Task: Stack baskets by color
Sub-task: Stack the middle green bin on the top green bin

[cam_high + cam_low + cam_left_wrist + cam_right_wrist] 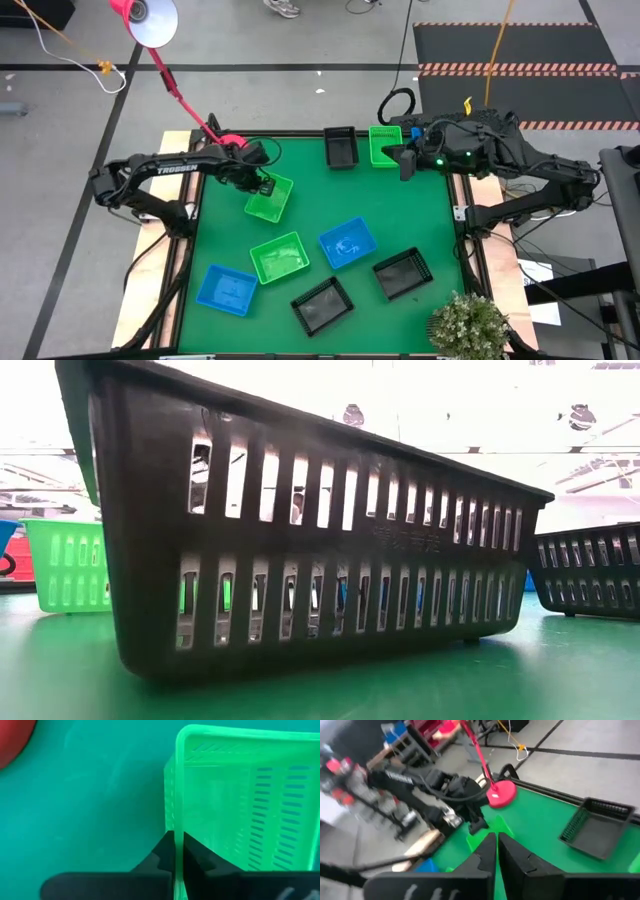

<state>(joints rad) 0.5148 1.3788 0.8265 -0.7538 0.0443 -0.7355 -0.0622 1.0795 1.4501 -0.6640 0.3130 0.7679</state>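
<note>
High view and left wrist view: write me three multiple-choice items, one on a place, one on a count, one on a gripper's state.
1. What lies right beside the far green basket?
A. blue basket
B. black basket
C. plant

2. How many black baskets show in the high view?
A. two
B. three
C. four

3. The left gripper is:
A. open above the mat
B. shut on a blue basket
C. shut on a green basket

Answers:
1 B: they sit side by side at the mat's far edge.
2 B: that one plus two near ones.
3 C: the left wrist view shows it pinching the wall.
</note>
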